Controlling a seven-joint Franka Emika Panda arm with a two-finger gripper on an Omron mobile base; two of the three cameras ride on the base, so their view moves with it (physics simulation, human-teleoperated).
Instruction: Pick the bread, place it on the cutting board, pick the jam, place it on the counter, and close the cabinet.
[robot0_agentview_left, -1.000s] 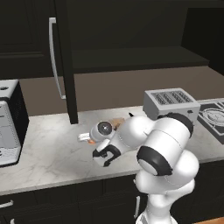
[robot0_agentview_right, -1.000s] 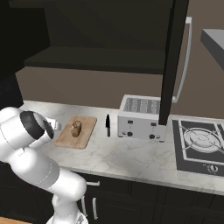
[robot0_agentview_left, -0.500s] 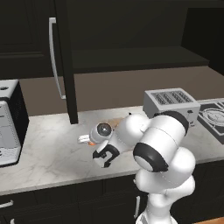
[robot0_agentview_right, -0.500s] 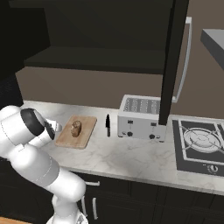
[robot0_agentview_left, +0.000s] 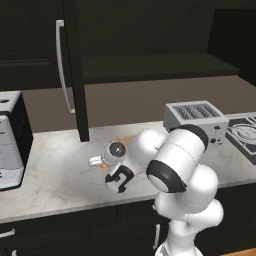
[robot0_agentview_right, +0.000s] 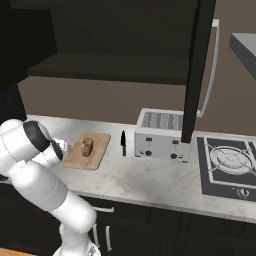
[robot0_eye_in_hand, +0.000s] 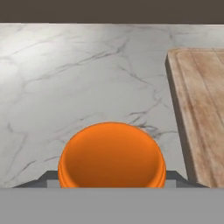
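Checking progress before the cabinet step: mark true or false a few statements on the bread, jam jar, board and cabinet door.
1. The small brown bread piece lies on the light wooden cutting board. True.
2. The orange jam jar sits between the gripper fingers above the marbled counter. True.
3. The dark upper cabinet door is closed. False: it stands open.
4. The jar sits on the board. False: it is beside it.

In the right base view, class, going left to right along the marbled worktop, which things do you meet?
Rectangular light-brown wooden cutting board carrying the small brown bread piece → black-handled knife → silver four-slot toaster → dark gas stove top.
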